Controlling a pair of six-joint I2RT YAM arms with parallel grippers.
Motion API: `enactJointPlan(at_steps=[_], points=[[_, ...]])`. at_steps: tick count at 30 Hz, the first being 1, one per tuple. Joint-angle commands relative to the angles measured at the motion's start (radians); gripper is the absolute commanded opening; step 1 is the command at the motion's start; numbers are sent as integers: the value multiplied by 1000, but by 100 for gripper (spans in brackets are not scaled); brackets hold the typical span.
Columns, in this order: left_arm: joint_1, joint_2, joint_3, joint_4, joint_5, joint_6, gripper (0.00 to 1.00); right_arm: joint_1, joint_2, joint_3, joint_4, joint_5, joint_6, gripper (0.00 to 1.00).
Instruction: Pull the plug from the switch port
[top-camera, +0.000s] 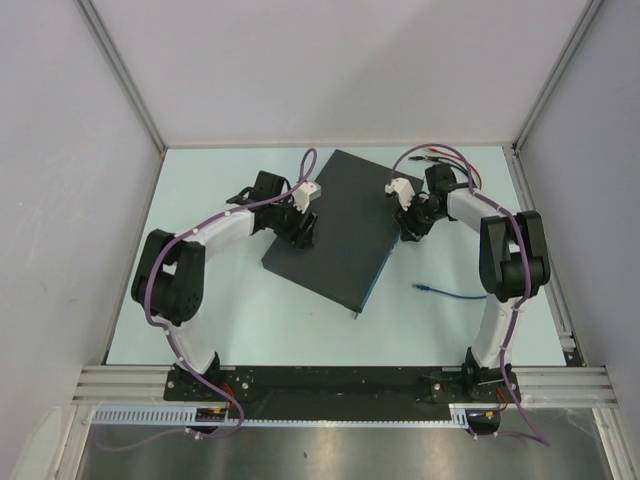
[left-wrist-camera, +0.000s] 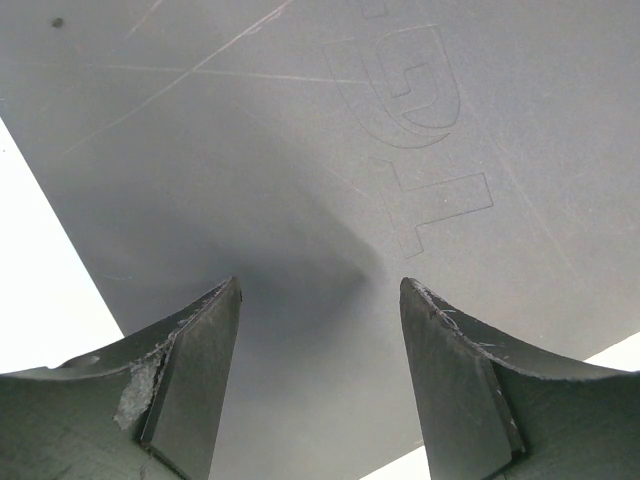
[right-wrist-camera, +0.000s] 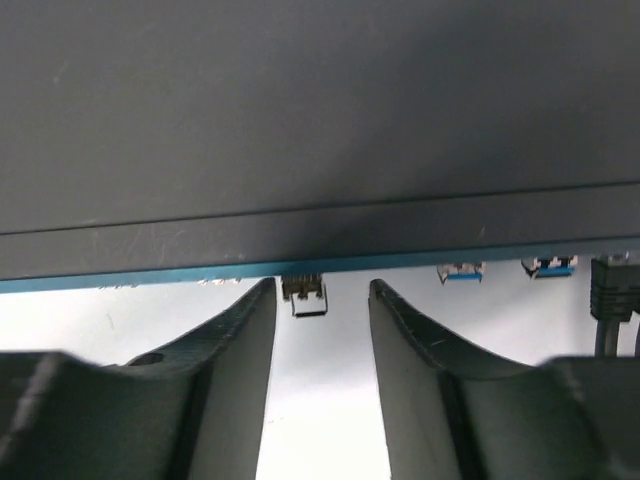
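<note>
The switch is lying askew at the centre of the desk, its bluish edge facing right. The left end effector is sitting over the lid at the switch's upper left with jaws apart, probably bracing the box against sliding. The right end effector is lining up at the upper-right edge. Its jaws are standing apart either side of a small plug, not touching it, apparently readying a pinch and pull.
</note>
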Motion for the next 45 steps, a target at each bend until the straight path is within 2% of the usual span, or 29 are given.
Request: enactJointPlan(at_steps=[1, 2, 3, 6, 11, 15, 18, 22, 26, 30, 35, 38, 39, 41, 42, 45], points=[[-7, -26, 5, 30, 4, 14, 70, 2, 20, 41, -21, -25, -19, 39], [-5, -25, 7, 32, 7, 12, 70, -1, 22, 41, -34, -25, -23, 36], [-5, -21, 8, 34, 11, 8, 70, -3, 22, 41, -41, -28, -22, 27], [-7, -12, 19, 34, 18, 2, 70, -20, 12, 39, -67, -47, -25, 12], [-5, 5, 31, 38, 29, -12, 70, -67, -38, 23, -124, -58, -23, 1], [-8, 12, 47, 46, 66, -63, 70, -113, -110, -65, -147, -35, -26, 0], [-18, 15, 59, 47, 67, -67, 70, -177, -181, -156, -150, -32, -8, 0], [-21, 21, 65, 50, 72, -74, 70, -277, -251, -197, -164, -30, 33, 0], [-24, 35, 76, 53, 81, -86, 70, -380, -284, -197, -143, 7, 199, 0], [-34, 45, 94, 52, 80, -92, 70, -495, -273, -209, -103, 21, 291, 0], [-44, 52, 97, 44, 78, -86, 70, -526, -256, -235, -22, 112, 345, 0], [-47, 40, 94, 46, 73, -83, 70, -560, -256, -234, 50, 172, 450, 0], [-47, 37, 93, 44, 70, -81, 70, -563, -268, -232, 67, 169, 475, 16], [-47, 31, 90, 37, 61, -72, 70, -547, -284, -226, 91, 144, 532, 41], [-47, 26, 88, 31, 58, -66, 70, -535, -306, -217, 94, 142, 547, 61], [-42, -7, 87, -26, 50, -22, 70, -462, -359, -189, 97, 149, 587, 79]])
